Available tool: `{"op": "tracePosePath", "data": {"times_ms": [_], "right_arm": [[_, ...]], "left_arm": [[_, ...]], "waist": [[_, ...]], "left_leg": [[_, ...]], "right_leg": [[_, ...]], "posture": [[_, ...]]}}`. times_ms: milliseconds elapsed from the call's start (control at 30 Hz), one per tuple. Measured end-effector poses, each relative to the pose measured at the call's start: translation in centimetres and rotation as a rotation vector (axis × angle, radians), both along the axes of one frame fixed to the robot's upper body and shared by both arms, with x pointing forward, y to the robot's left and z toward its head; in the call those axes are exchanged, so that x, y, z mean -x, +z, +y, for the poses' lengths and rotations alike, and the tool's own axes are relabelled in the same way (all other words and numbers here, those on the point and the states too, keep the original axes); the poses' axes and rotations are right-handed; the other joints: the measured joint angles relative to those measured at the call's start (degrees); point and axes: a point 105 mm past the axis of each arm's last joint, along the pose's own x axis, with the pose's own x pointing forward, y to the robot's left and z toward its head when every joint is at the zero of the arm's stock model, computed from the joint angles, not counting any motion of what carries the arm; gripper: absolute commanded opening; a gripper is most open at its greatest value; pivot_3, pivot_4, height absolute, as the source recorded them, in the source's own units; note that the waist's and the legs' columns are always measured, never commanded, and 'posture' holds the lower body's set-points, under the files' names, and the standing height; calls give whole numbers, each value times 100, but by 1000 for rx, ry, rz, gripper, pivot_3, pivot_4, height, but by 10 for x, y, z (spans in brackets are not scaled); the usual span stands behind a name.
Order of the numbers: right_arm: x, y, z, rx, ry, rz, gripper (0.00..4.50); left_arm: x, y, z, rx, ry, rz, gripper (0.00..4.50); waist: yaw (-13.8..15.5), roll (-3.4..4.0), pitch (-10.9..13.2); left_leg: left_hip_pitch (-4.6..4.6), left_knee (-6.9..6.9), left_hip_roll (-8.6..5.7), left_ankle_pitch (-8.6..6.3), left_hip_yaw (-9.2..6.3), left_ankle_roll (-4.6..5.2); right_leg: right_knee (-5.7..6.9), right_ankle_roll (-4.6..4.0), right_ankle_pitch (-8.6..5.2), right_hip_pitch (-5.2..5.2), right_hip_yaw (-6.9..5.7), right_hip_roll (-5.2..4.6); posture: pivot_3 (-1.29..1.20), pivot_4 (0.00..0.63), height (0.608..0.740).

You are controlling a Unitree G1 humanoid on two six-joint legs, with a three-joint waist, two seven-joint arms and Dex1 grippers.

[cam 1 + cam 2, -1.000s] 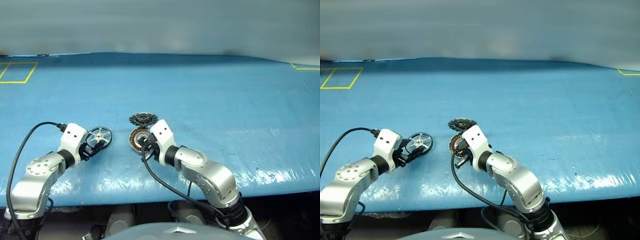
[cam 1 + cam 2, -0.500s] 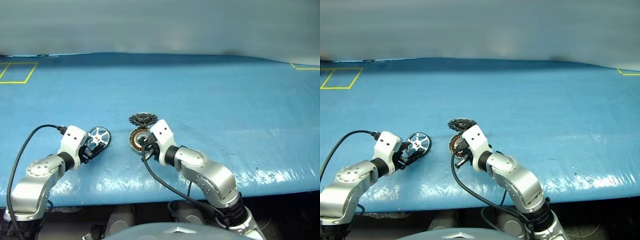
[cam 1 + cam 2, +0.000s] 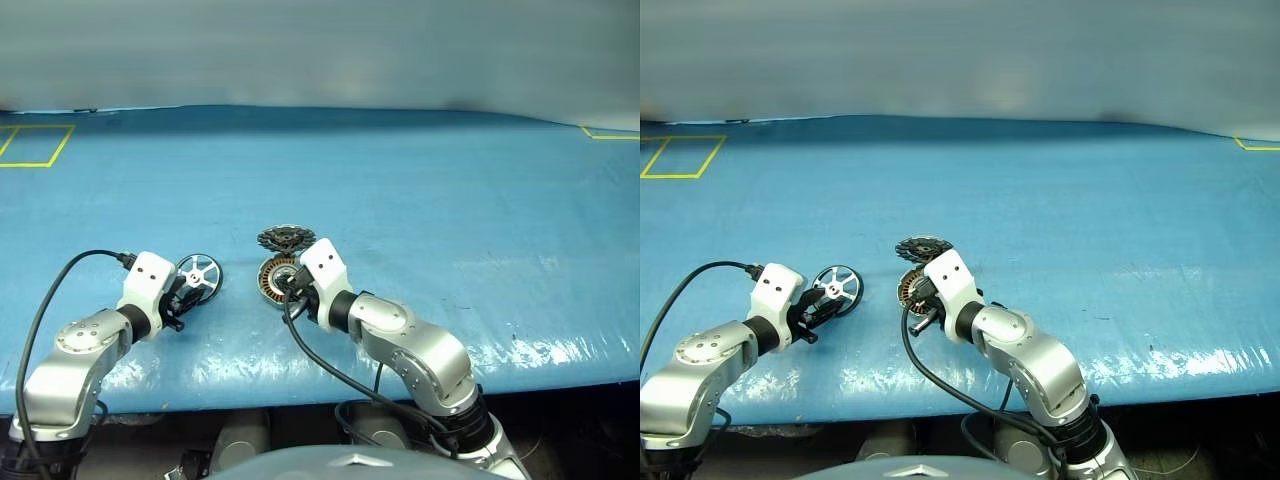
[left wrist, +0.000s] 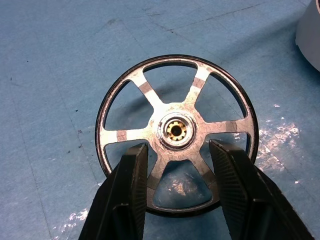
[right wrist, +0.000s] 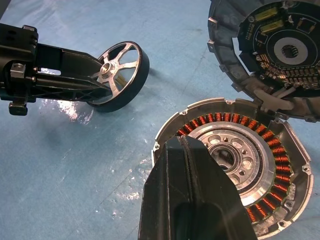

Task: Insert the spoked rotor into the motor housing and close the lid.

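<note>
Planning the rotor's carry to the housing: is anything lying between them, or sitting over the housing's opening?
Nothing lies on the bare mat between the rotor and the housing. But the shut right gripper sits over the housing's near rim, partly covering the opening. The lid lies just beyond the housing, out of the path.

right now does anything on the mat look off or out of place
One oddity: the spoked rotor is tipped up on its rim rather than lying flat, with the left gripper straddling its lower rim. The motor housing lies open, windings exposed, and the lid rests against its far edge, circuit face up. Nothing looks spilled or damaged.
</note>
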Motion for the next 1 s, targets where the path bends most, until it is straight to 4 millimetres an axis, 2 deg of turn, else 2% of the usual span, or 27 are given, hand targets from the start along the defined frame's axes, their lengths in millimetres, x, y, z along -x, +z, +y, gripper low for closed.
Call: {"op": "tracePosePath", "data": {"times_ms": [67,200,233,433,567,833,1000], "right_arm": [[0,0,0,0,0,0,0],[0,0,0,-1,0,0,0],[0,0,0,-2,1,-1,0],[-1,3,1,-14,3,-23,0],[-1,3,-7,-12,13,-69,0],[20,-6,-35,-28,44,-117,0],[28,-9,-46,-39,31,-191,0]], "left_arm": [[0,0,0,0,0,-1,2062],[-3,5,0,-1,-3,-17,1227],[-4,6,0,-3,-4,-21,1161],[-4,9,1,-16,-31,-15,1160],[-4,19,-2,-32,-93,-23,1159],[-6,59,-32,-49,-339,-90,1159],[2,59,-55,-63,-530,-12,1159]], "waist": [[1,0,0],[4,1,0],[5,2,0],[3,0,1],[7,-2,1],[17,-4,4],[1,-5,6]], "left_leg": [[0,0,0,0,0,0],[0,0,0,0,0,0],[1,0,0,0,0,0],[-1,0,0,0,0,0],[-5,-1,0,0,0,0],[-6,0,0,0,2,0],[-3,1,0,0,8,0]], "right_leg": [[0,0,0,0,0,0],[0,0,0,0,0,0],[1,0,0,0,0,0],[0,0,0,-1,0,0],[-3,0,0,-2,0,-1],[-3,-1,-2,-2,-1,0],[-2,-3,-5,-2,4,1]], "posture": [[0,150,740],[0,150,740],[0,150,740],[0,150,740],[0,150,740],[0,150,740],[0,150,740]]}}
